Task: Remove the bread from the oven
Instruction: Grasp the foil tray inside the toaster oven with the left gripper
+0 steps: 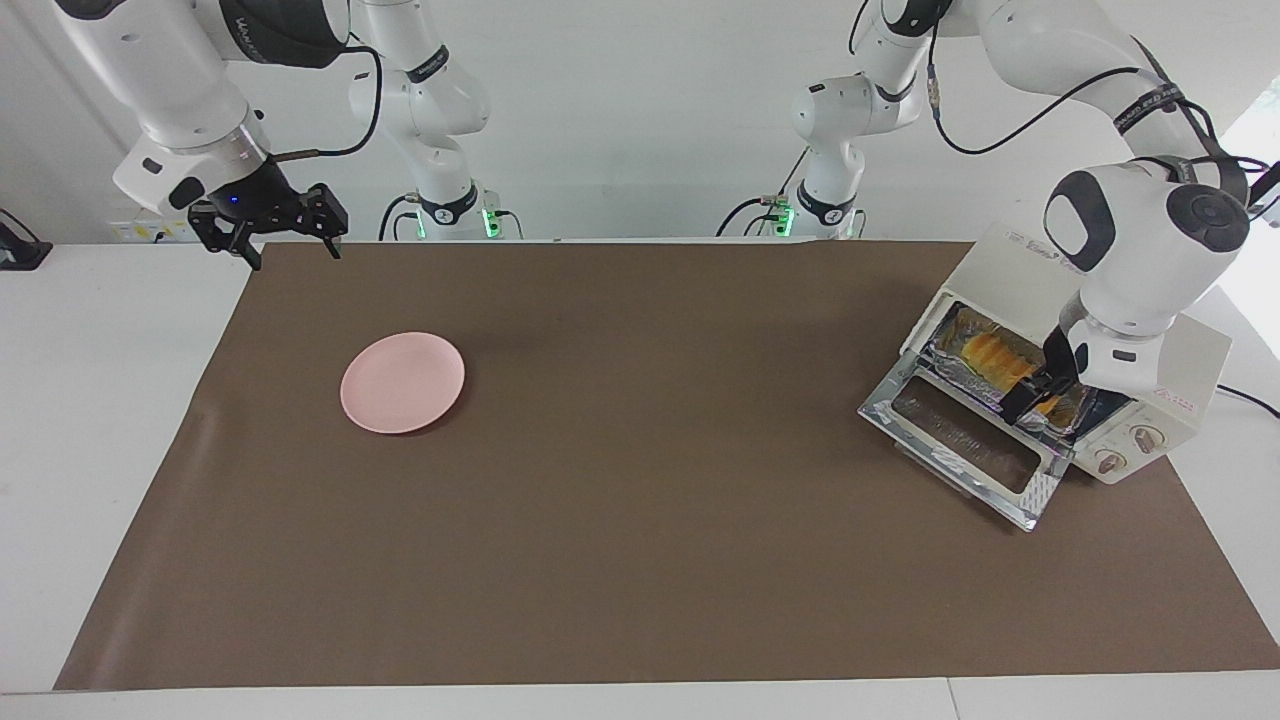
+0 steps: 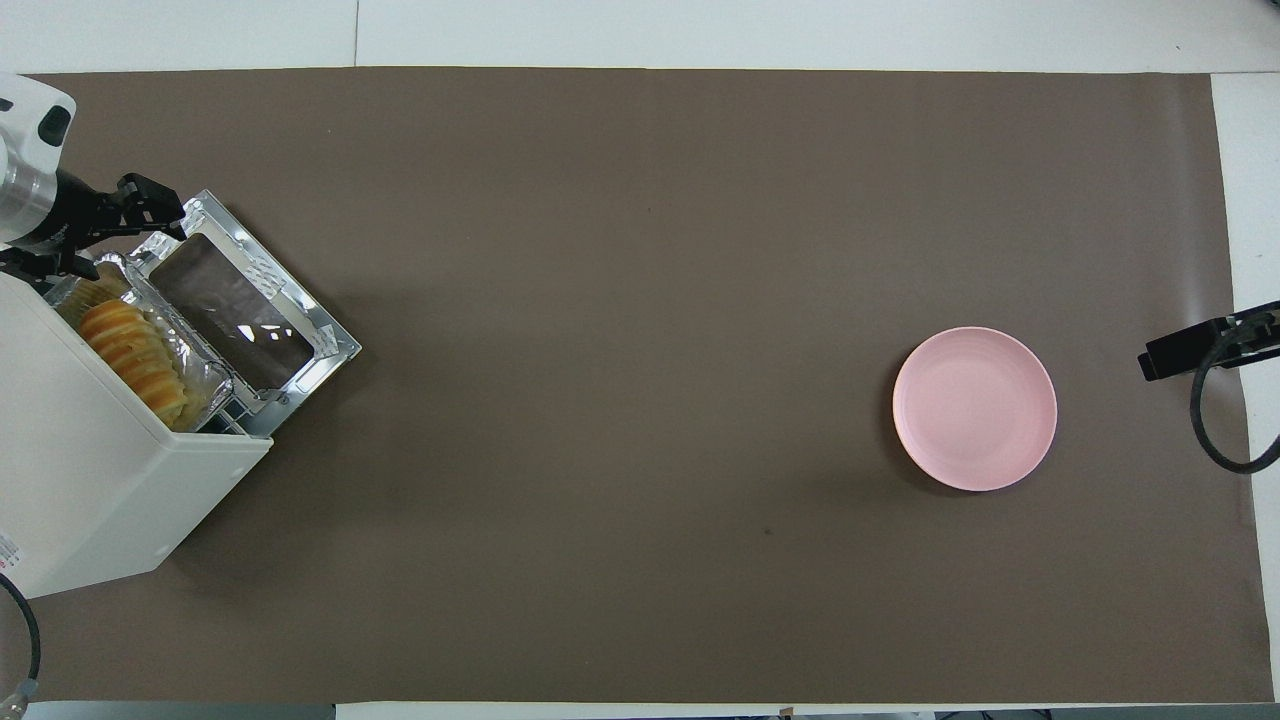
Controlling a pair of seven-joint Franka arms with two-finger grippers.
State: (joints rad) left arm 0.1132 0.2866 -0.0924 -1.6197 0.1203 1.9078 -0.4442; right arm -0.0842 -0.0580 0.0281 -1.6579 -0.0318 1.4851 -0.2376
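- The left tool (image 1: pixel 1040 392) reaches into the oven (image 1: pixel 1160 390) mouth, right by the bread (image 1: pixel 990 355); it's open, not gripping yet.
- Bread lies on the foil tray (image 2: pixel 190 385) inside, door (image 1: pixel 965 445) down: opening done, lifting out left.
- The right tool (image 1: pixel 290 238) waits, spread, over the bench (image 1: pixel 640 560) edge near the pink plate (image 1: pixel 402 383).

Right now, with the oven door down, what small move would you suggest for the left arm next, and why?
Probably lower the left gripper a little onto the bread and grip it. The oven door lies flat open, the bread sits in its foil tray at the mouth, and the gripper is right at it. The right gripper waits, open, by the table's edge.
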